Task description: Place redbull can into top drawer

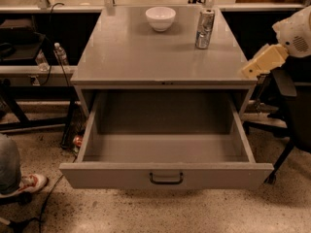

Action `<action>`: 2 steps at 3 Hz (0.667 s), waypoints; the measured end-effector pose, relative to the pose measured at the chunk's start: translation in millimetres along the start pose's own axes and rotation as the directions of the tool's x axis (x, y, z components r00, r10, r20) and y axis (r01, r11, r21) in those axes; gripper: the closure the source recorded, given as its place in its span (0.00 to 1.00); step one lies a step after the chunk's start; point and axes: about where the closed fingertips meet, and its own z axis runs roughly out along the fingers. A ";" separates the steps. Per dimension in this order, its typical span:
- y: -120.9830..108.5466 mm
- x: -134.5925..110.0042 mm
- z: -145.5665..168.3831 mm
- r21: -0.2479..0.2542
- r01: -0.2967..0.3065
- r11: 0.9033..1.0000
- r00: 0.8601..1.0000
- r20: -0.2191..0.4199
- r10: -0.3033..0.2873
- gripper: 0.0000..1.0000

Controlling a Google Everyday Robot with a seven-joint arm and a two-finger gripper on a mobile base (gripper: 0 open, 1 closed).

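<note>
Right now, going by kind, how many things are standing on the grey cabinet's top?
Bowls: 1, the white bowl
Cans: 1, the redbull can
Total: 2
The end effector is off the right edge of the cabinet top, apart from both.

— How much of you shows here?

— Not much. My gripper (262, 63) is a pale cream-yellow piece, blocky and flat-sided, narrowing a little toward its tip. It is at the right edge of the view, just beside the front right corner of the bench (126, 57).

— And behind it?

— My wrist housing (297, 30): a rounded white shell, smooth, with a small patch of grey dots on its side, like a grille. The edge of the view cuts off the rest of me.
</note>
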 end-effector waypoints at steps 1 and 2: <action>-33.2 -10.9 22.9 0.041 -0.085 0.996 0.993 0.085 0.081 0.00; -65.9 -15.3 66.7 0.039 -0.182 0.982 0.972 0.155 0.174 0.00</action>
